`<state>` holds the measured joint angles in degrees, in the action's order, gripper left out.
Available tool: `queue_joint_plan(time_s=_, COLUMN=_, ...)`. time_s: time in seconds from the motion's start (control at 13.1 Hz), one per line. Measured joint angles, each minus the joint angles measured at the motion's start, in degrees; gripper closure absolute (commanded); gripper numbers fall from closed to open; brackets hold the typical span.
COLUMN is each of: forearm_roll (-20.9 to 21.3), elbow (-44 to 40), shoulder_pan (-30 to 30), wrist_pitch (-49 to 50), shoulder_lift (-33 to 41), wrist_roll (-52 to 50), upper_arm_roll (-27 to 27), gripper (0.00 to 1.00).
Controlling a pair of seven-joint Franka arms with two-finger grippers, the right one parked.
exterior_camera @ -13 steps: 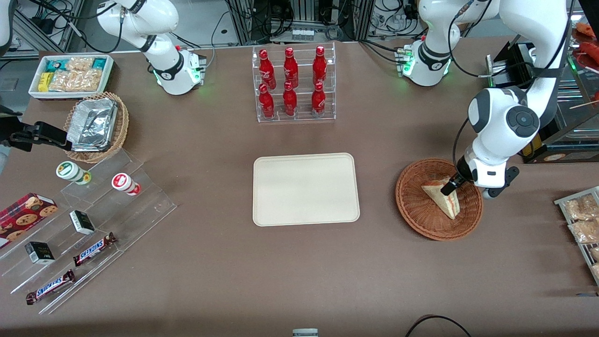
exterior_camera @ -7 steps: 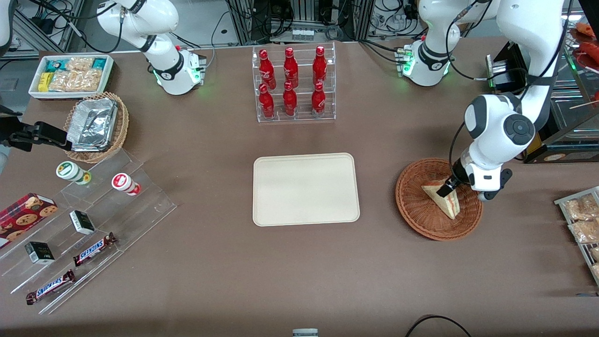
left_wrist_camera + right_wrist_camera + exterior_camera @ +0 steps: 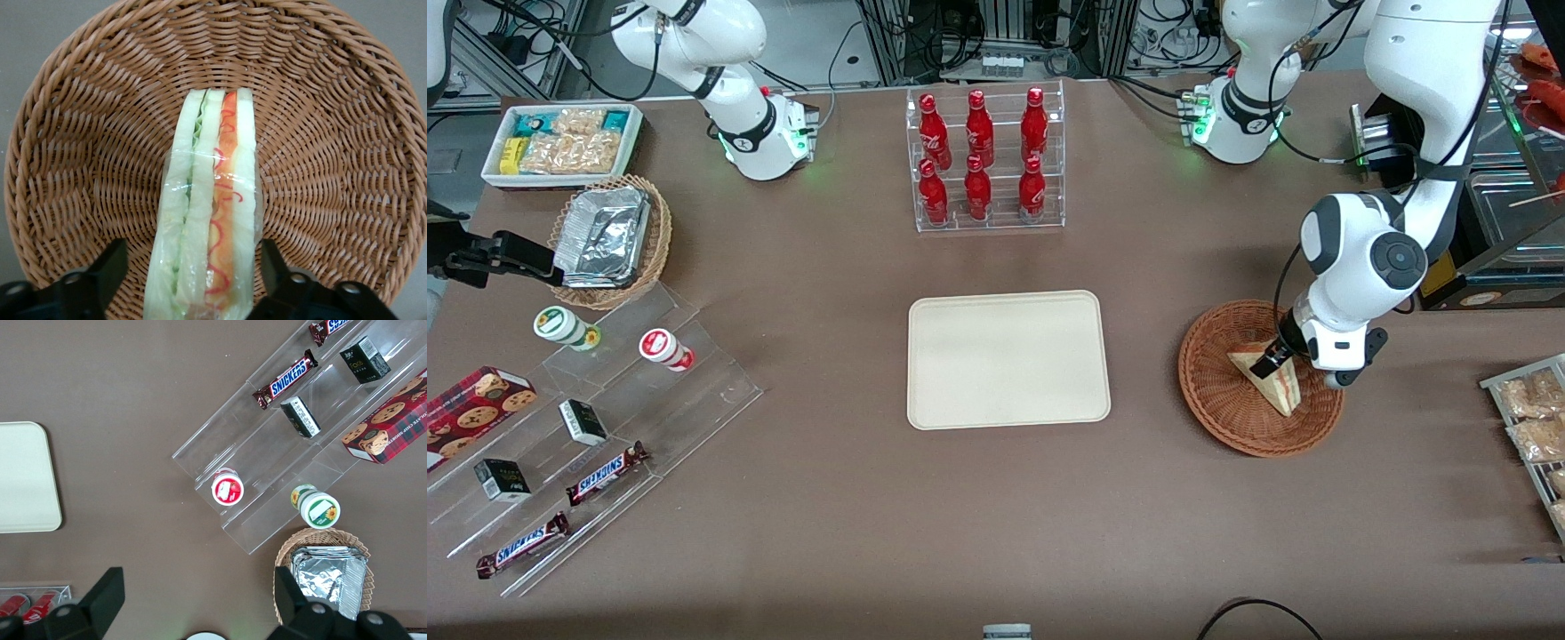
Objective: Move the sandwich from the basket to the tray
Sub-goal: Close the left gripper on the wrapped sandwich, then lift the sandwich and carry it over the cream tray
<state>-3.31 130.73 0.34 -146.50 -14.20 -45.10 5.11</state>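
While the arm hides part of the basket (image 3: 1232,400), the gripper (image 3: 193,283) has dropped lower, jaws spread astride the sandwich (image 3: 210,213).

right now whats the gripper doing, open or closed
gripper: open, its fingers either side of the sandwich in the basket, not yet closed on it

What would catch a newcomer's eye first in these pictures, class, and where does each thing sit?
First, the working arm's claw down in the reddish-brown wicker basket, its open fingers on either side of the clear-wrapped sandwich. Next, the bare cream tray at the table's middle. Then the six red bottles in a clear rack, farther from the front camera than the tray.
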Motion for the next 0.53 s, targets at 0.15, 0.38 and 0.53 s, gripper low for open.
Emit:
queue_joint_plan(time_s=0.15, forearm_roll=0.00, elbow=-0.03, shoulder_pan=0.00, wrist_pitch=0.00, shoulder_lift=0.00, wrist_roll=0.62, upper_arm_roll=0.00, gripper=1.00)
queue_joint_plan(time_s=0.38, forearm_roll=0.00, elbow=-0.45, shoulder_pan=0.00, wrist_pitch=1.24, shoulder_lift=0.22, wrist_roll=3.73, upper_arm_roll=0.02, gripper=1.00)
queue_joint_plan(time_s=0.53, forearm_roll=0.00, elbow=-2.68, shoulder_pan=-0.02, wrist_pitch=5.77, shoulder_lift=1.01, wrist_roll=5.39, upper_arm_roll=0.13, gripper=1.00)
